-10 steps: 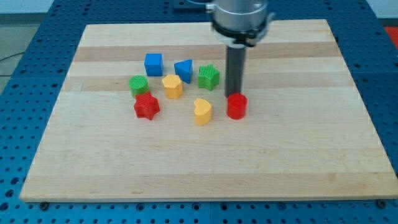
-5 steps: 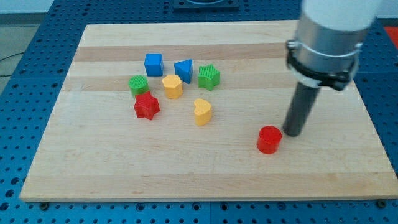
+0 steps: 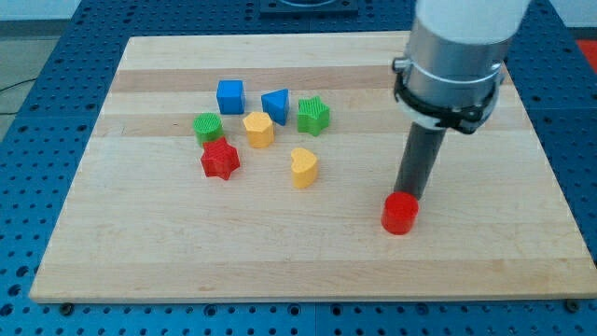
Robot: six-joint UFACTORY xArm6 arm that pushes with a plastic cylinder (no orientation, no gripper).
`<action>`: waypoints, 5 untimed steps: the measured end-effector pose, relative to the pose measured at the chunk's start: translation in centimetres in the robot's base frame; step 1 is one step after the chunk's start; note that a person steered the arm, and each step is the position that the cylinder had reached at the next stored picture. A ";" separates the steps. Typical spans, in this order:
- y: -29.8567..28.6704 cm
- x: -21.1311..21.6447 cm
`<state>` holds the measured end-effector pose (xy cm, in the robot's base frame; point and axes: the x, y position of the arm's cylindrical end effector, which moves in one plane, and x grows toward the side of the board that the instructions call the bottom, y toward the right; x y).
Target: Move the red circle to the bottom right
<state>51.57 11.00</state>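
Note:
The red circle [image 3: 399,214] is a short red cylinder on the wooden board [image 3: 308,271], right of centre and toward the view's bottom. My tip [image 3: 409,196] is the lower end of the dark rod. It stands just above the red circle in the view, at its upper right edge, touching or nearly touching it. The rod rises to the grey arm body at the view's top right.
A cluster of blocks lies left of centre: a blue cube [image 3: 230,96], a blue triangle-like block [image 3: 275,105], a green star [image 3: 313,116], a green round block [image 3: 208,127], a yellow hexagon [image 3: 258,129], a red star [image 3: 220,160], a yellow heart [image 3: 303,168].
The red circle has gone from the board's middle down and to the right, then stayed nearly still. My tip swung out to its right and has now come back to its upper edge.

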 end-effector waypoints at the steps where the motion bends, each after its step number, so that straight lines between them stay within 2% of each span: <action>1: 0.4 0.8; 2: -5.8 1.0; 5: -7.8 5.4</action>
